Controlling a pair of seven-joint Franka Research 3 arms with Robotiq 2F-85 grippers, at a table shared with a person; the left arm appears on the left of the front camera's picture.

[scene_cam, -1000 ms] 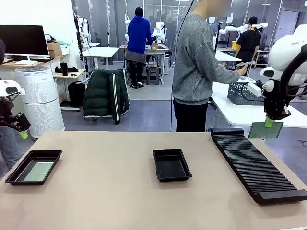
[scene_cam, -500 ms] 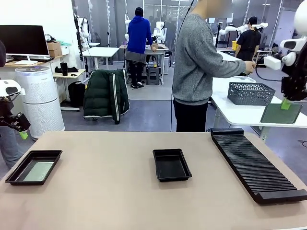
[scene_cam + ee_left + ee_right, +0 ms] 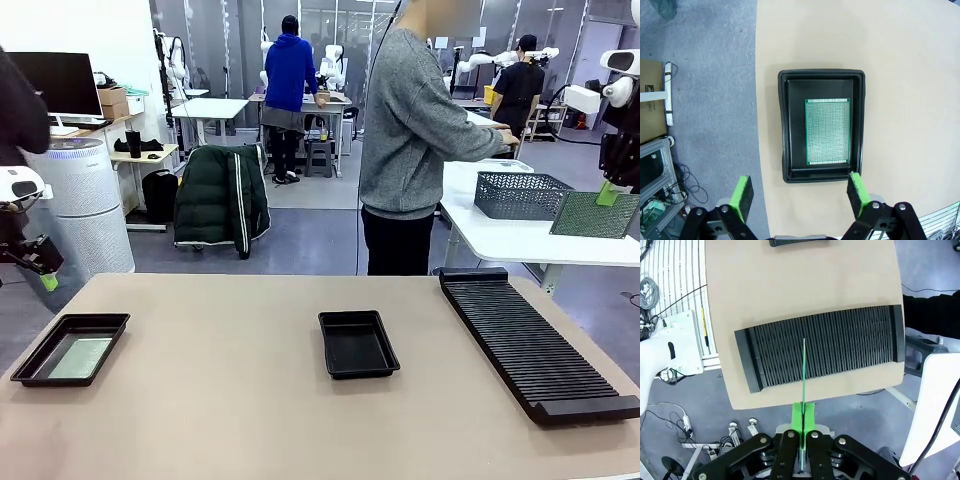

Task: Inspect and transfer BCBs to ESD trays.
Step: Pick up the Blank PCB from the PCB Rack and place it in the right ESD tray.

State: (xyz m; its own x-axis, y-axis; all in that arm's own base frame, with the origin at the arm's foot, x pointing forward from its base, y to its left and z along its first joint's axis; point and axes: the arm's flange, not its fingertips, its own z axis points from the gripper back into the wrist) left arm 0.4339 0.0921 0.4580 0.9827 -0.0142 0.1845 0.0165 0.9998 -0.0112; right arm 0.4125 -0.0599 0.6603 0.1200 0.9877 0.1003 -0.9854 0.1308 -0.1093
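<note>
Your right hand (image 3: 607,193) — high at the right — clamps a BCB (image 3: 585,216). Your left hand (image 3: 800,192), released, hangs above the left tray (image 3: 783,125).

Three views: one fixed front camera, two wrist cameras looking down.
We get the front view from the robot's side, facing across the whole counter (image 3: 220,400) to the far side. Our left wrist view looks straight down from high up, past the left hand (image 3: 800,192), onto the left ESD tray (image 3: 785,125). The right wrist view looks down past the right hand (image 3: 802,422) onto the slotted rack (image 3: 840,340). The front view shares both.
</note>
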